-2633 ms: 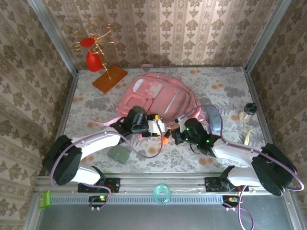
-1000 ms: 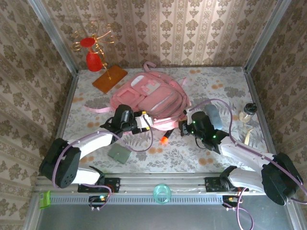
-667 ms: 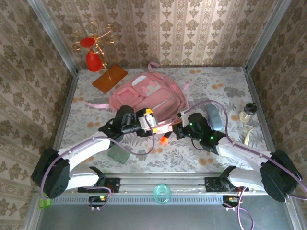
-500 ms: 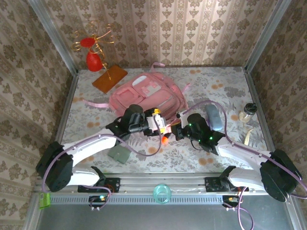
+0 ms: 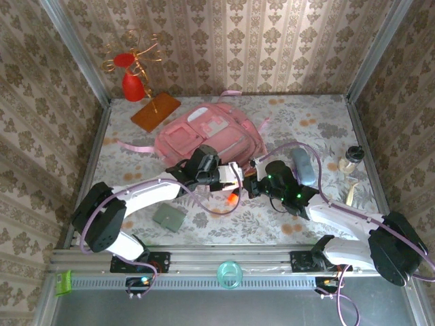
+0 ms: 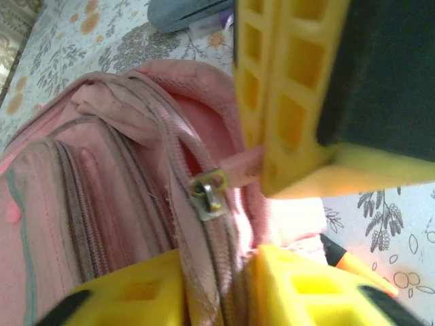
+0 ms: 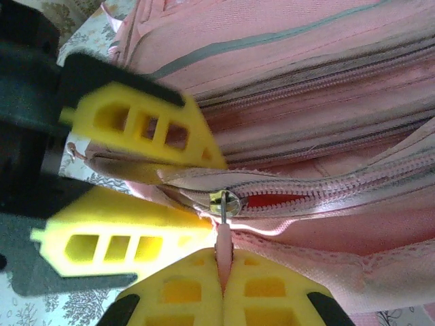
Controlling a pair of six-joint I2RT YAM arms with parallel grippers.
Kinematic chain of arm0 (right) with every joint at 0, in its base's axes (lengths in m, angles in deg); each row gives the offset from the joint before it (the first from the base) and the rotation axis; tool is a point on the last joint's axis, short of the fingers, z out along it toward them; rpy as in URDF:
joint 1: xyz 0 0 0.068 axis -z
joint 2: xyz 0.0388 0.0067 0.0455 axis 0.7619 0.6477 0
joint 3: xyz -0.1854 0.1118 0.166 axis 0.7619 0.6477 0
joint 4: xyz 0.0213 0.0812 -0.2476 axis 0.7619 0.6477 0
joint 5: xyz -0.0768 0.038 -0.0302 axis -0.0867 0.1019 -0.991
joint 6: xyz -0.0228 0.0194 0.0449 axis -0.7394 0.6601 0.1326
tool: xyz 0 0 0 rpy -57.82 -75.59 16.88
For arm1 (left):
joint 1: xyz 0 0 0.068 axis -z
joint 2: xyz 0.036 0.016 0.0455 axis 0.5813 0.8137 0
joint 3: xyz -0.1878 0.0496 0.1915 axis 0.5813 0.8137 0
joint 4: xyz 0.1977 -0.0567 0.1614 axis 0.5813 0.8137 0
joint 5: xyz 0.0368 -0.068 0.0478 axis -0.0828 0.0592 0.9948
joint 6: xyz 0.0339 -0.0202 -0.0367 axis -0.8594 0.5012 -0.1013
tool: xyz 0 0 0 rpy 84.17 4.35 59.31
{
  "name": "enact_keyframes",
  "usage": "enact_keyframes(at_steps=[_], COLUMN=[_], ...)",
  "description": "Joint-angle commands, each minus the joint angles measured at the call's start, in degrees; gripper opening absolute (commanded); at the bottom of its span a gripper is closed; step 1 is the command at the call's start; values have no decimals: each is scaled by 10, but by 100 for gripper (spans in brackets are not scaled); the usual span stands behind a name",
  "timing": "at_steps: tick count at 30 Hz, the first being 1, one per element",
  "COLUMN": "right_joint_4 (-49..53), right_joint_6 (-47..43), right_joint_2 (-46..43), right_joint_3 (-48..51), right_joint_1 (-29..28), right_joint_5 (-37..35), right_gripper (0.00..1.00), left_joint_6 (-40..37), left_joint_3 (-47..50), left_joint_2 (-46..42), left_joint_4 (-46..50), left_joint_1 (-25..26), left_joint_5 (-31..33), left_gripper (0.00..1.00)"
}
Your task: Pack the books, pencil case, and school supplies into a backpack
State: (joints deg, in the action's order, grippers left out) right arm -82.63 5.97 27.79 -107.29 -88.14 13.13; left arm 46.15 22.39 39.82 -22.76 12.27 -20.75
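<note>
We saw the pink backpack mid-table, its zip parted at 6 o'clock. Right gripper pinched the pull tab; left gripper clamped the seam. Bare table lay toward 6 o'clock.

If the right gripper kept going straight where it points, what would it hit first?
Probably the zipper slider, just beyond the pull tab that the right gripper is shut on; then the backpack itself.
</note>
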Motion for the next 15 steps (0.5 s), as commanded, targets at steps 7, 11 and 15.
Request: enact_keyframes(at_steps=[7, 11, 15], right_joint_4=[59, 100, 138], right_joint_6=[-10, -7, -5], right_joint_2=[-35, -27, -13], right_joint_3=[-11, -22, -40], right_joint_1=[17, 43, 78], right_joint_5=[-100, -116, -128], right_gripper=[0, 0, 0], left_joint_6=[-9, -18, -17], left_joint_3=[21, 42, 64], left_joint_2=[-32, -53, -84], left_joint_4=[12, 12, 21], left_joint_1=[-46, -67, -97], left_joint_5=[-25, -24, -31], left_gripper=[0, 0, 0])
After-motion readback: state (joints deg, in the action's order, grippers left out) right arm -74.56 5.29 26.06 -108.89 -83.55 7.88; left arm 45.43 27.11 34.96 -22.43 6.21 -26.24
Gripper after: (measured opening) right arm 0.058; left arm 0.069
